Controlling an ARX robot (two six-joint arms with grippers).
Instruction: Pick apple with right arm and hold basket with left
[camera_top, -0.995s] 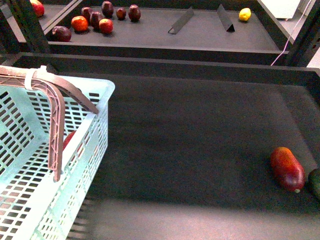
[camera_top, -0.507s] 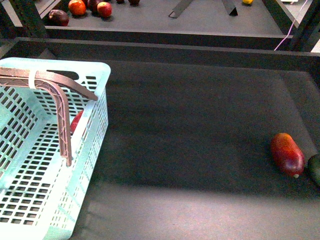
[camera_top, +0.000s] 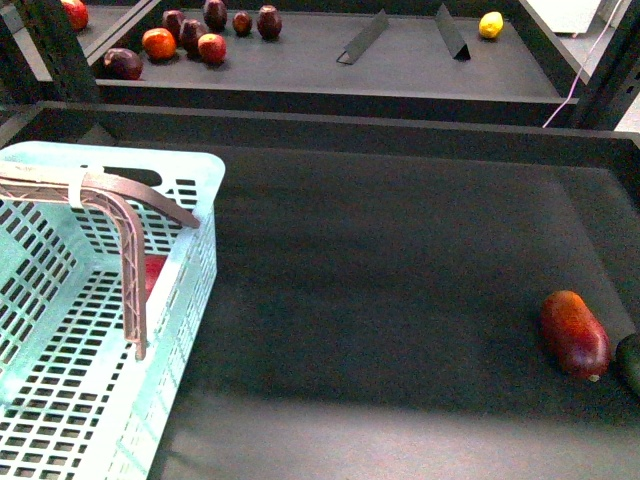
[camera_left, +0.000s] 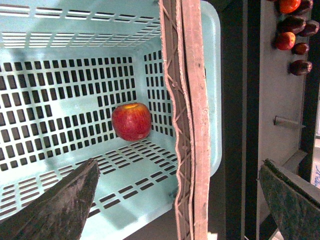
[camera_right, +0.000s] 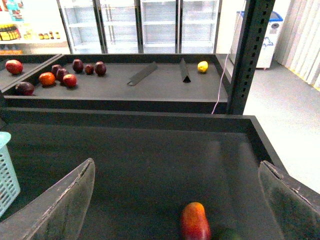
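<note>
Basket (camera_top: 197, 262) has leveled out since a second ago. Back then it was tipped up, with its right wall leaning out toward the camera. Now it sits flatter and you see more of the slotted floor. The brown handle (camera_top: 133, 290) slanted left before and hangs closer to straight now. The apple (camera_top: 154, 272) shows clearer just right of it. The view also dipped half a second ago and it's back up.

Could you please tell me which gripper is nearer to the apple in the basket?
Left. The left gripper hangs open over the basket, the apple just below it. The right gripper is out over the dark tray, toward the red-orange oval fruit.
</note>
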